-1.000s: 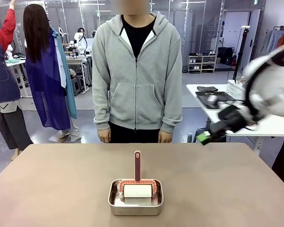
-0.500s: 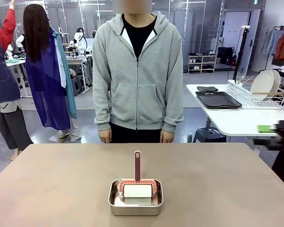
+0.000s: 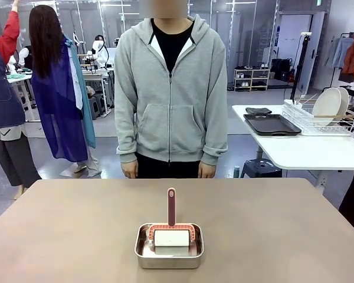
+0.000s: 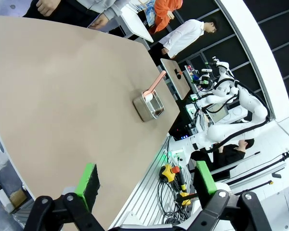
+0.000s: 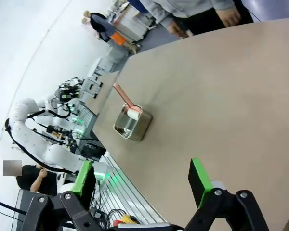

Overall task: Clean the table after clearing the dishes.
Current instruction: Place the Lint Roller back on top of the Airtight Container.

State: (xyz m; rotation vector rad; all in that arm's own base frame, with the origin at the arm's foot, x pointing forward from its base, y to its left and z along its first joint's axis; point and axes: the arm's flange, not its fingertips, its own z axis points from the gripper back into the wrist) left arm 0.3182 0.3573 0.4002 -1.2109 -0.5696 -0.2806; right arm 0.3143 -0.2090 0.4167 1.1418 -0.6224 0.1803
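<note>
Table (image 3: 71, 230) carries one steel pan (image 3: 169, 254) at 6 o'clock, lint roller (image 3: 171, 236) inside; left gripper (image 4: 147, 185) released; right gripper (image 5: 142, 180) released; person (image 3: 171, 94) at 12 o'clock.

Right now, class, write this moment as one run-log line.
table: dishes gone | steel pan: centre, holds lint roller, handle upright | left gripper: open, empty | right gripper: open, empty | person: standing, hands down

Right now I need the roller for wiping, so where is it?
Front view: the roller lies in the steel pan at the table's near middle, handle pointing toward the person.
</note>
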